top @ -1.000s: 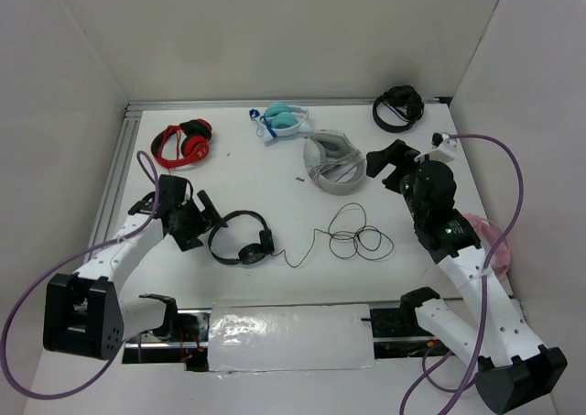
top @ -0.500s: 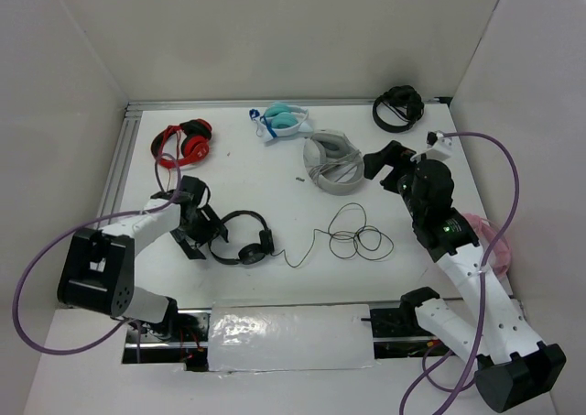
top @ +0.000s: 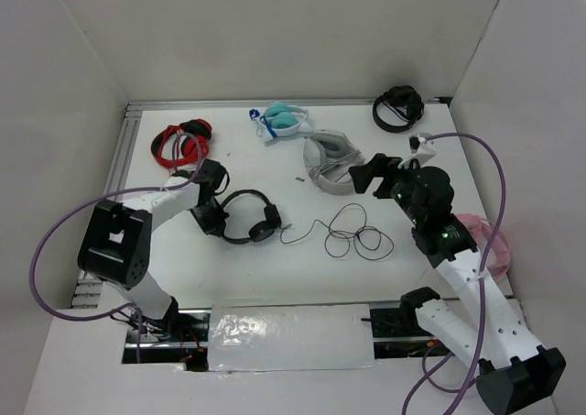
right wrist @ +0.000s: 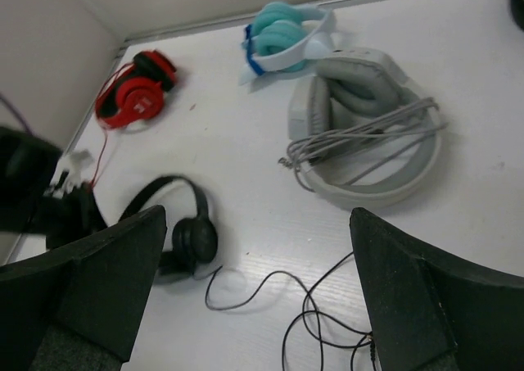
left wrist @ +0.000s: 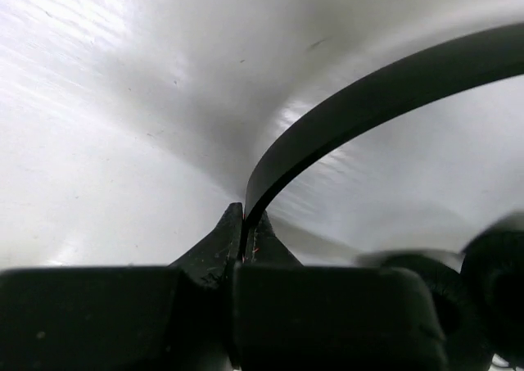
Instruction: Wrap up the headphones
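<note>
The slim black headphones (top: 249, 221) lie on the white table left of centre, earcups toward the right. Their thin black cable (top: 352, 236) trails right into loose loops. My left gripper (top: 212, 215) is at the left side of the arched headband. In the left wrist view the left gripper (left wrist: 244, 223) is shut on the thin headband (left wrist: 360, 109), which curves up to the right. My right gripper (top: 371, 172) hovers open above the cable loops. From the right wrist, the headphones (right wrist: 184, 232) and cable (right wrist: 327, 305) lie below the wide-apart fingers (right wrist: 90, 273), with nothing between them.
Red-and-black headphones (top: 183, 143) lie at the back left, teal-and-white ones (top: 282, 120) at the back middle. A grey headset (top: 331, 161) with a bundled cord sits beside my right gripper. A bulky black headset (top: 398, 108) is in the back right corner; something pink (top: 483, 236) lies at the right edge.
My left gripper swung in to the headband and shut on it, and the headphones shifted slightly up and right. My right gripper drifted left toward the table's middle, still open.
</note>
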### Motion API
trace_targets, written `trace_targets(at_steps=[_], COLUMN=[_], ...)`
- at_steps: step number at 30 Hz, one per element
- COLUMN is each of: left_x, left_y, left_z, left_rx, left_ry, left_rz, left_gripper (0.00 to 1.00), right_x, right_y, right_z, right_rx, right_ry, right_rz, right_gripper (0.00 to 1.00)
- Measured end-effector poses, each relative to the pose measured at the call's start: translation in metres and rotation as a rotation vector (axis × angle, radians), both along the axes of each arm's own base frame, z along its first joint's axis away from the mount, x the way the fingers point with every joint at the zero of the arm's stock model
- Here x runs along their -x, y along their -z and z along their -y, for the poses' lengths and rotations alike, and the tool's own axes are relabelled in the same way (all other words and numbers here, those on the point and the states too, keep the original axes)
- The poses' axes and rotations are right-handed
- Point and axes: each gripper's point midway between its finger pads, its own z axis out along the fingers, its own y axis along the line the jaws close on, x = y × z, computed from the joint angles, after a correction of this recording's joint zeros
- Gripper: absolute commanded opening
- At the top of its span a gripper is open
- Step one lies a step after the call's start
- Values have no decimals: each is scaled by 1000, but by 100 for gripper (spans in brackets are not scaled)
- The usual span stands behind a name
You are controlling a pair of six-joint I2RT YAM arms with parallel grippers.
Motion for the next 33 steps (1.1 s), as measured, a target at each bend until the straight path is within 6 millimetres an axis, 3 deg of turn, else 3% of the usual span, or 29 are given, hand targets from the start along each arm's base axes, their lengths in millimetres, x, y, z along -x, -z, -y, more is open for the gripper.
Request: trace_targets(at_steps=[3,5,8,11,14,18,27,30,33], left_x=[-17,-35,-63,-79,-77,-69,-53,-44,-34], left_y=[-22,-48,-101,-164,-223,-296,-413,-451,-475], left_z=[1,4,9,8,5,3,12,17,22], left_rx=[-54,-64,-48,-22,4,37,102,133,163], left_ry=[-1,-2,-7,2,37,92,237,279,327], left_rz=[51,120,280,476,650,855,1139,1232,1297], left_gripper=[0,0,0,0,0,0,0,0,0], right_x=[11,21,38,52,54,39,11,8,3], right_y=[0,2,5,12,25,49,123,134,139], right_z=[-20,-34,-53,-68,-76,-80,-94,-99,-111], right_rx=[29,54,99,161,225,332,440,429,390], right_ry=[-127,-212,-322,-407,-431,-412,-431,-440,-463], right_rz=[40,60,99,151,180,201,110,99,99], right_gripper=[100,100,100,100,100,100,100,100,95])
